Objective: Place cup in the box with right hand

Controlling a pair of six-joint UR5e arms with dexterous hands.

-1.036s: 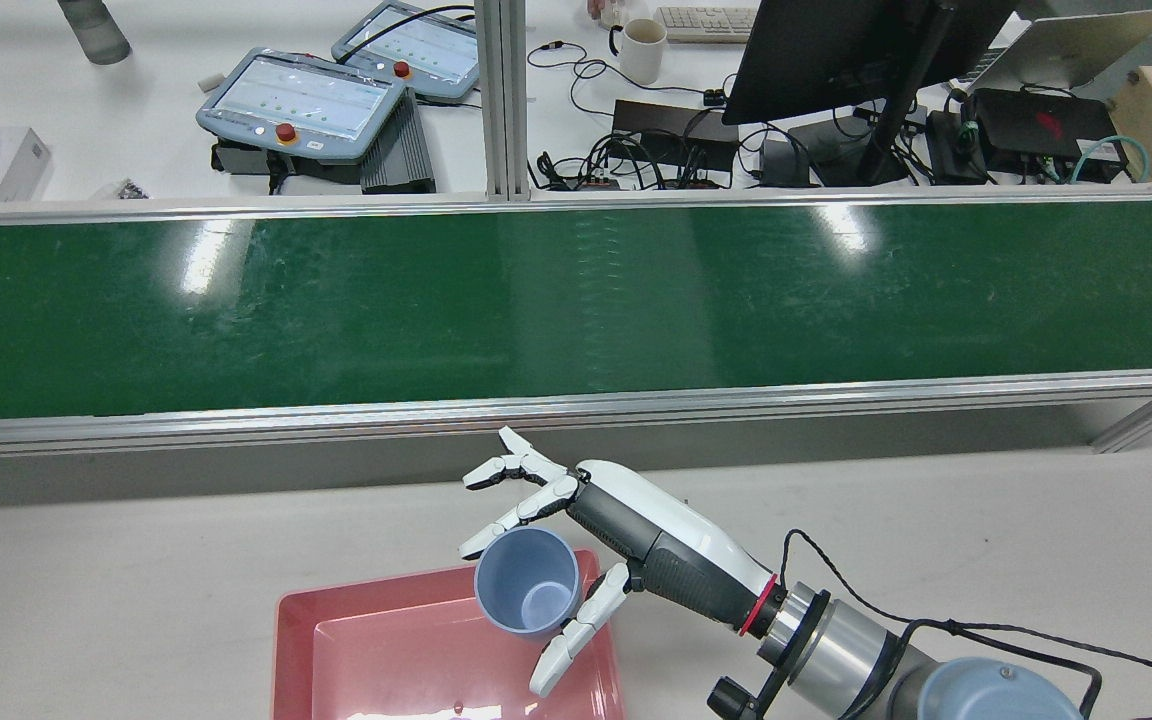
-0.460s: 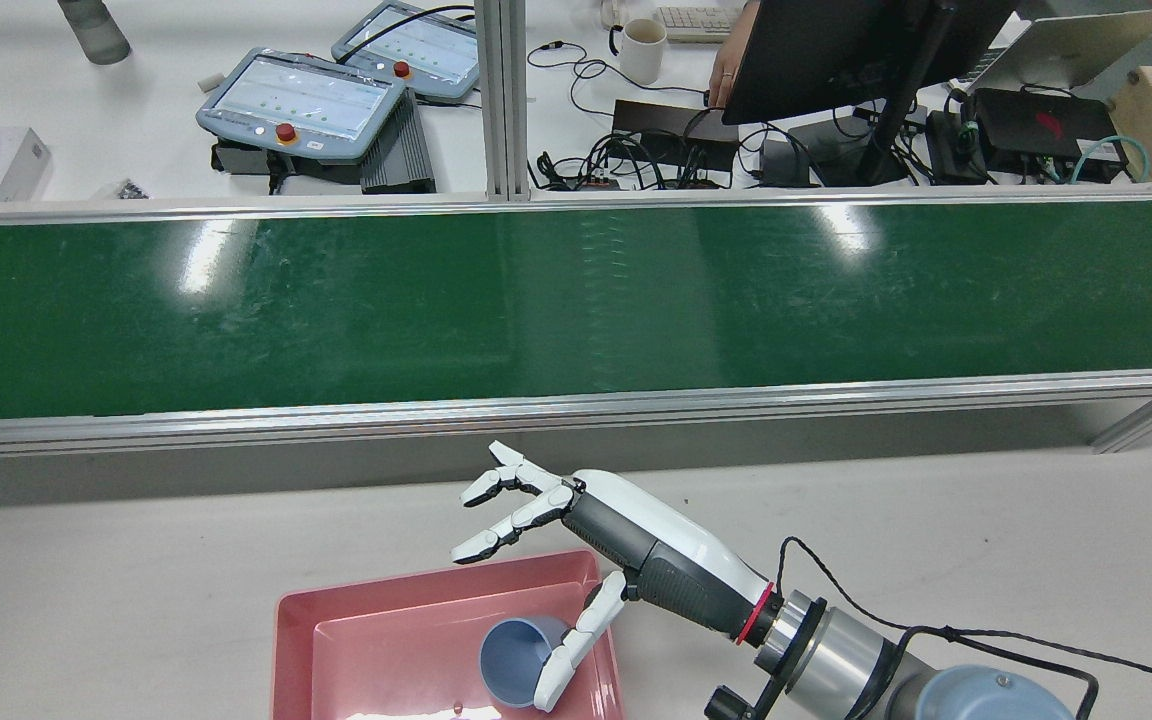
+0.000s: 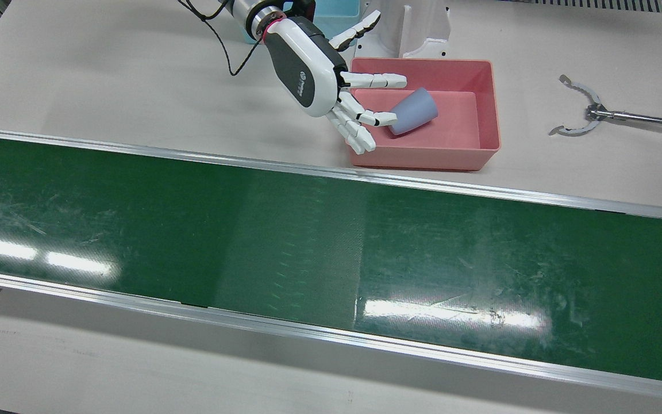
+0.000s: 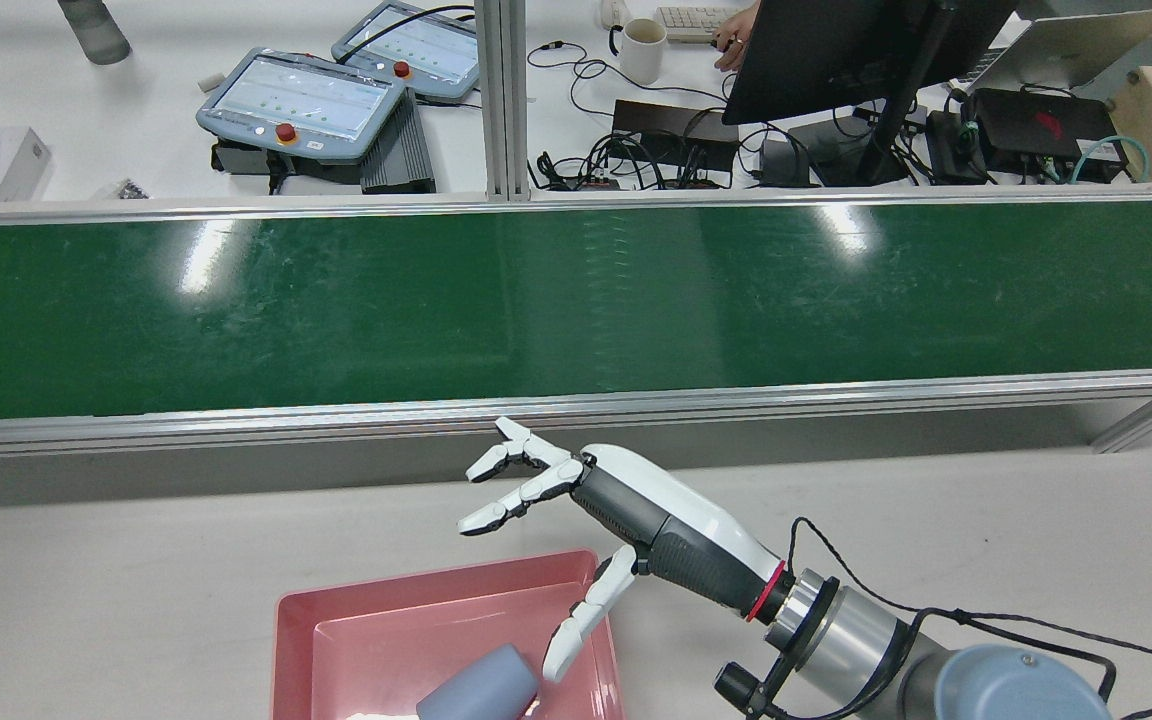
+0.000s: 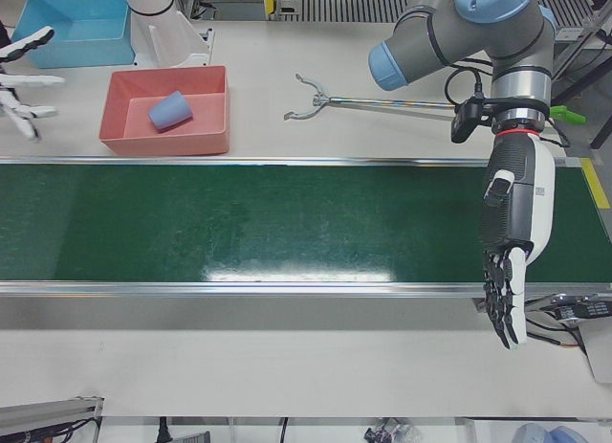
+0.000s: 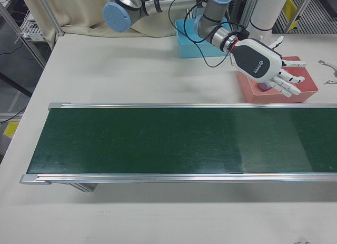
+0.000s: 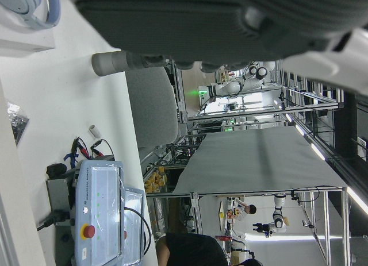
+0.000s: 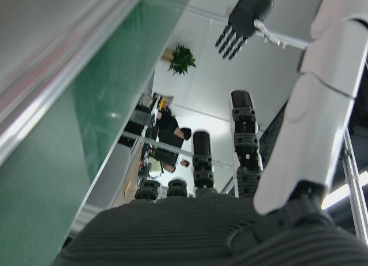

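Observation:
A blue-grey cup (image 3: 413, 111) lies on its side inside the pink box (image 3: 423, 159), with nothing holding it. My right hand (image 3: 314, 75) hovers over the box's edge, open, fingers spread and apart from the cup. The rear view shows the same: the cup (image 4: 481, 690) on the floor of the box (image 4: 281, 640), and the right hand (image 4: 636, 510) above the box's far right corner. In the left-front view my left hand (image 5: 512, 232) hangs open, fingers pointing down, over the conveyor's end, far from the box (image 5: 163, 142).
A long green conveyor belt (image 3: 308, 241) runs beside the box. A blue bin (image 3: 337, 14) stands behind my right hand. A metal reach-grabber tool (image 3: 584, 112) lies on the table past the box. A person's hand (image 4: 736, 35) rests at a keyboard beyond the belt.
One second ago my right hand held the cup upright over the box. The fingers then opened, the cup fell in and rolled onto its side, and the hand lifted slightly.

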